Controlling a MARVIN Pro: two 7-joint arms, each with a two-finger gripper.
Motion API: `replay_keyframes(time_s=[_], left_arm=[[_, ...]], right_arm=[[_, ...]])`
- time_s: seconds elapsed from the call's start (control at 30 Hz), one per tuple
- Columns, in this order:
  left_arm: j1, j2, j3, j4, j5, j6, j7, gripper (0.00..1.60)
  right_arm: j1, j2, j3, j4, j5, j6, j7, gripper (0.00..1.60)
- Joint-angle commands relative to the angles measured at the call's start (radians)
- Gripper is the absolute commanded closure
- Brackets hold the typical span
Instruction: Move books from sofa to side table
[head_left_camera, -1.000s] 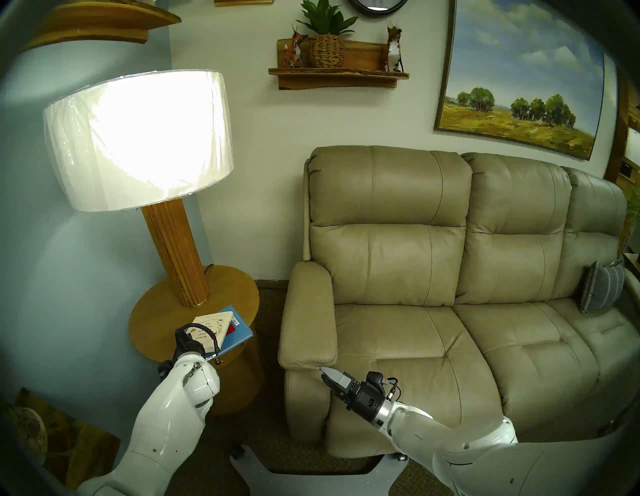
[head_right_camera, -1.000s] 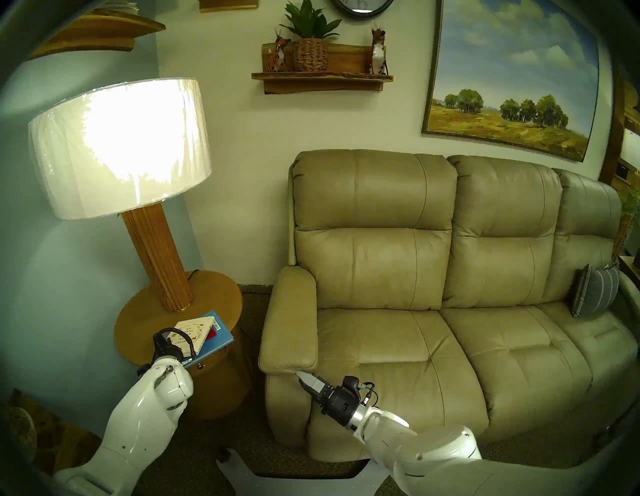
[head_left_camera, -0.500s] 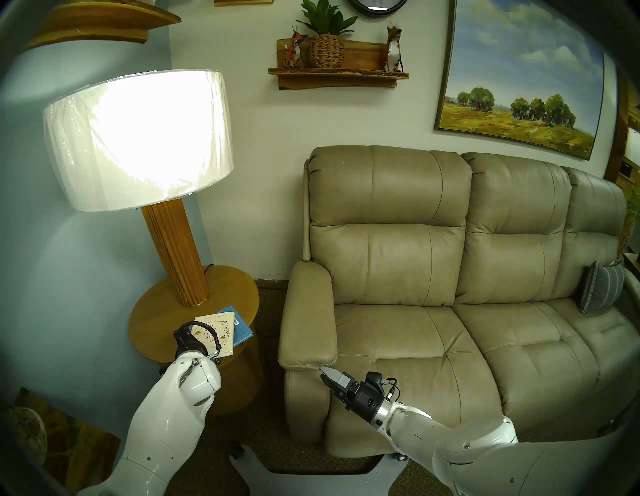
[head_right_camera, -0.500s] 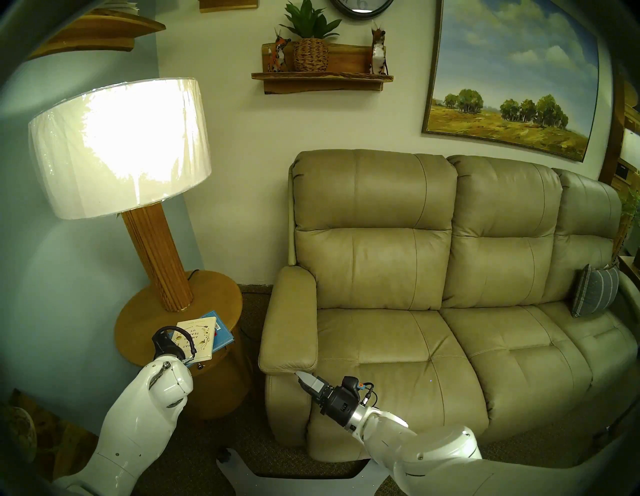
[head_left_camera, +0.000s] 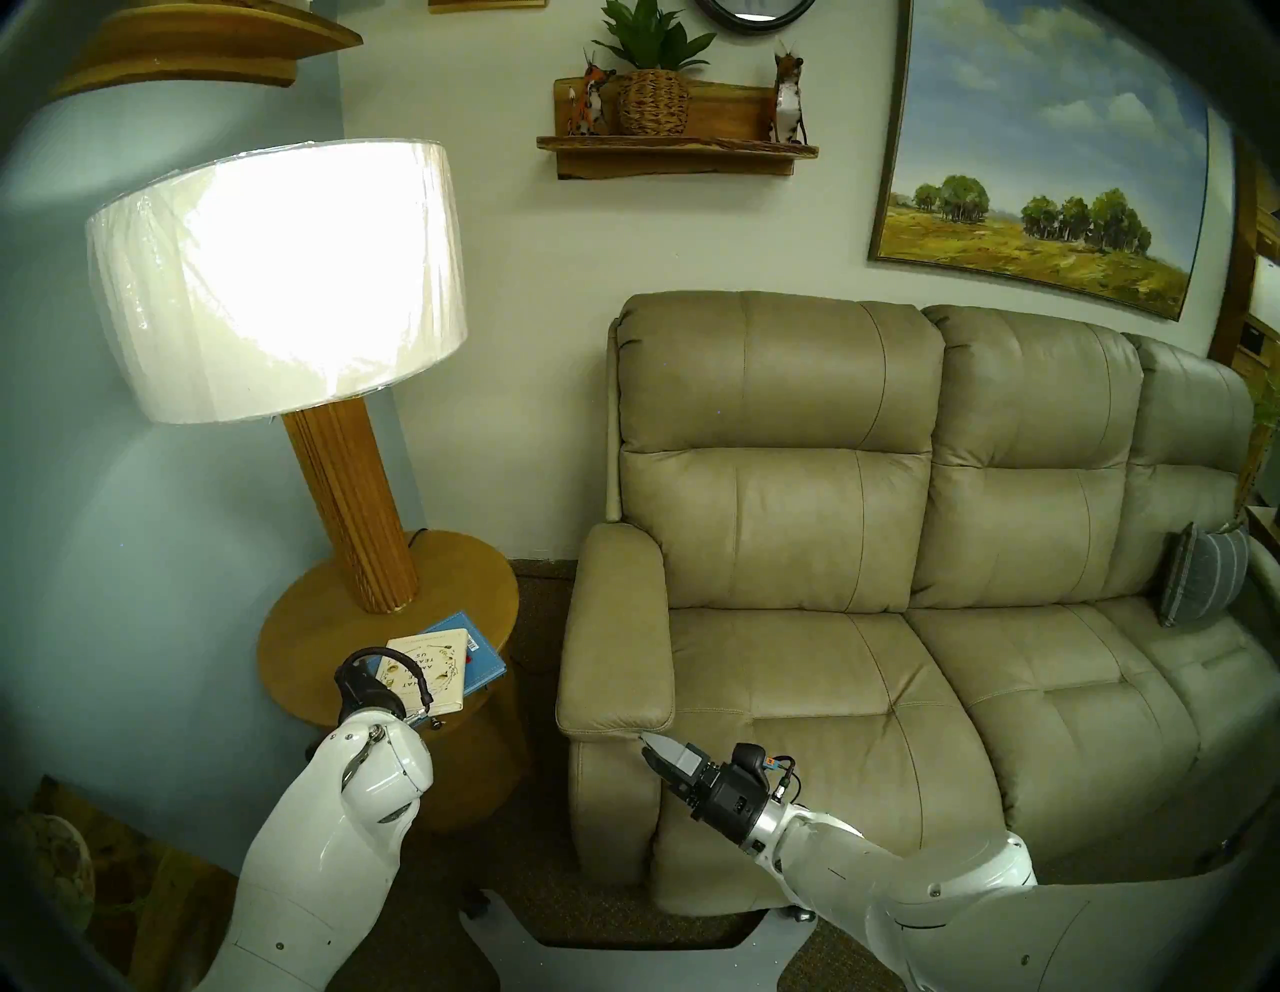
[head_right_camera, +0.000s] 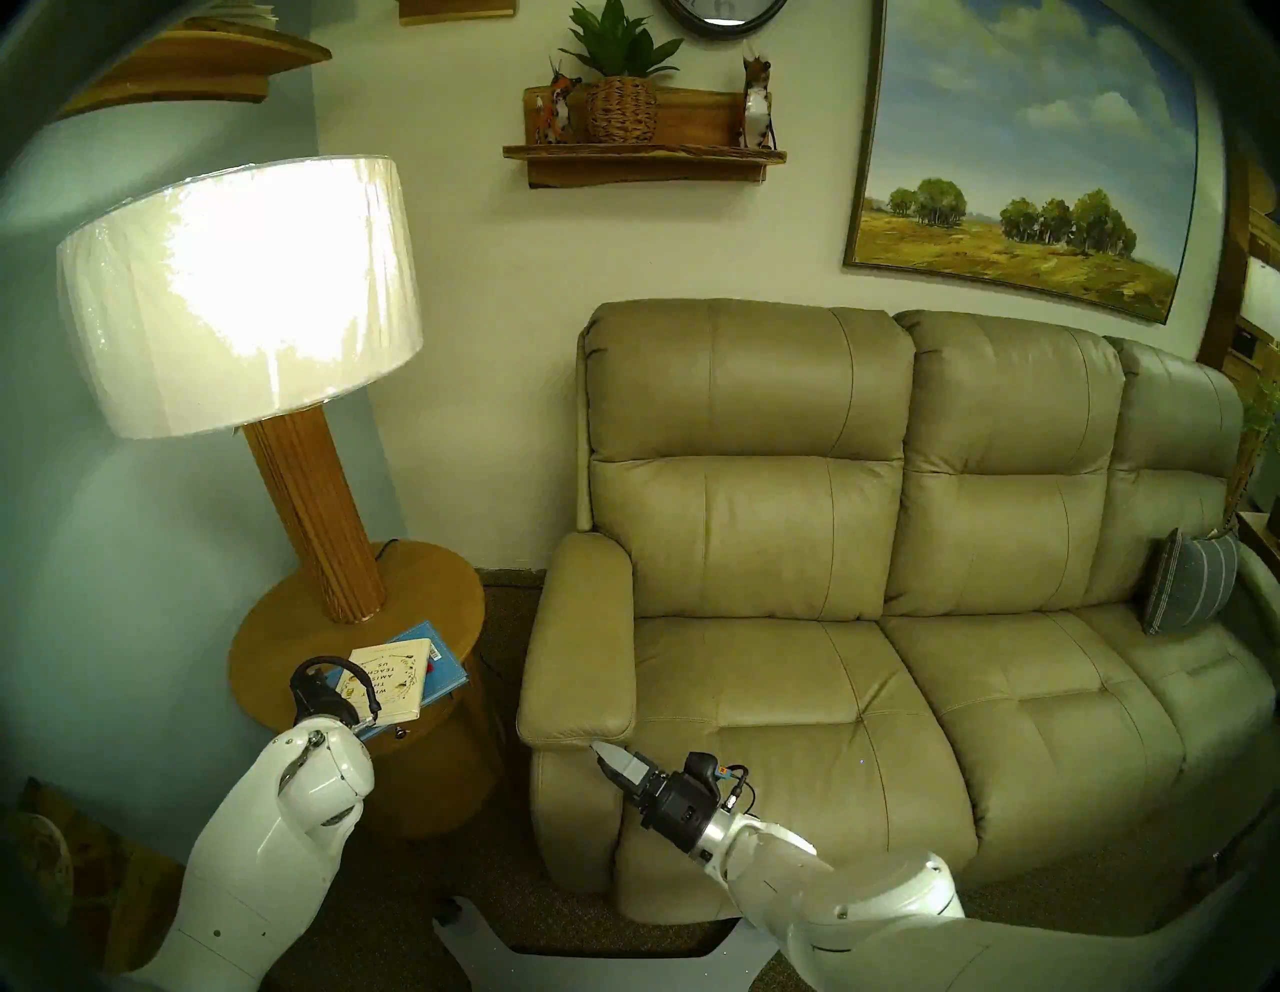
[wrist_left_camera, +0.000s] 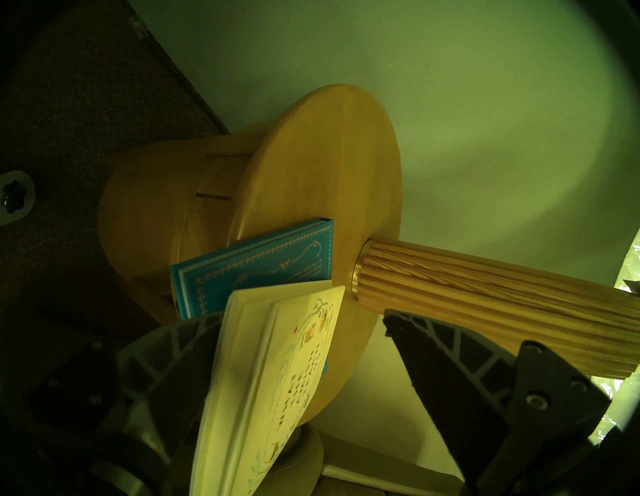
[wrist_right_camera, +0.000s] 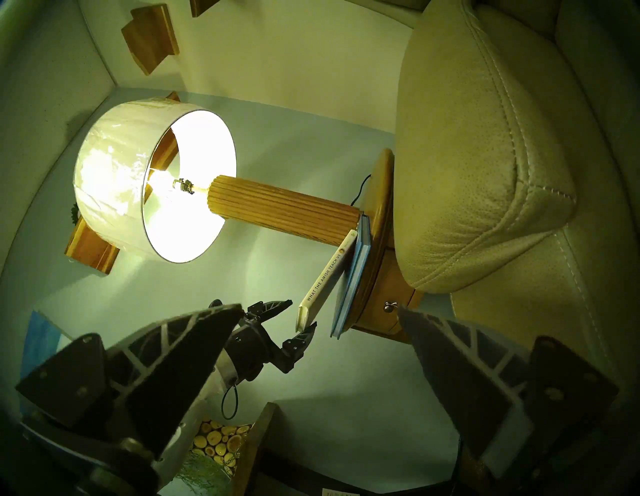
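The cream book (head_left_camera: 435, 666) lies on the light-blue book (head_left_camera: 486, 658), and both are on the round wooden side table (head_left_camera: 312, 623). In the right wrist view the cream book (wrist_right_camera: 325, 277) is tilted. Its far end rests on the blue book (wrist_right_camera: 356, 277) and its near end sits between the spread fingers of my left gripper (wrist_right_camera: 301, 311). In the left wrist view the cream book (wrist_left_camera: 277, 381) leans against one finger (wrist_left_camera: 173, 346). My right gripper (head_left_camera: 645, 742) is open and empty, just under the front of the sofa (head_left_camera: 831, 693) armrest. No book shows on the sofa seats.
A lit lamp with a ribbed wooden post (head_left_camera: 353, 506) stands on the table behind the books, and its wide shade (head_left_camera: 277, 277) hangs above. A grey striped cushion (head_left_camera: 1202, 578) sits at the sofa's far right. The table's drawer knob (wrist_right_camera: 388, 305) faces me.
My left wrist has drawn back towards me and to the left. The cream book has turned and slid a little on the blue book. The right arm has not moved.
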Motion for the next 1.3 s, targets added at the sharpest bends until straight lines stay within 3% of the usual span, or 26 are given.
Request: replay_keyframes(time_s=[0.0,0.67,0.93,1.03,1.27], left_arm=[[0.022,0.003,-0.03,-0.018,-0.014,0.01,-0.02,0.19],[-0.099,0.025,-0.052,0.156,-0.024,0.03,-0.032,0.24],[-0.128,0.025,-0.056,0.179,-0.016,0.048,-0.061,0.09],[-0.104,0.022,-0.057,0.15,-0.011,0.041,-0.064,0.0],[0.037,-0.003,-0.074,0.027,0.002,-0.014,-0.081,0.0]], right_arm=[[0.009,0.0,-0.001,0.0,0.0,-0.001,0.011,0.0],[0.0,0.009,0.002,0.005,0.002,-0.011,0.026,0.0],[-0.002,0.011,0.002,0.008,0.002,-0.012,0.027,0.0],[-0.004,0.011,0.003,0.007,0.003,-0.012,0.025,0.0],[-0.006,0.02,0.004,0.011,0.004,-0.01,0.027,0.0]])
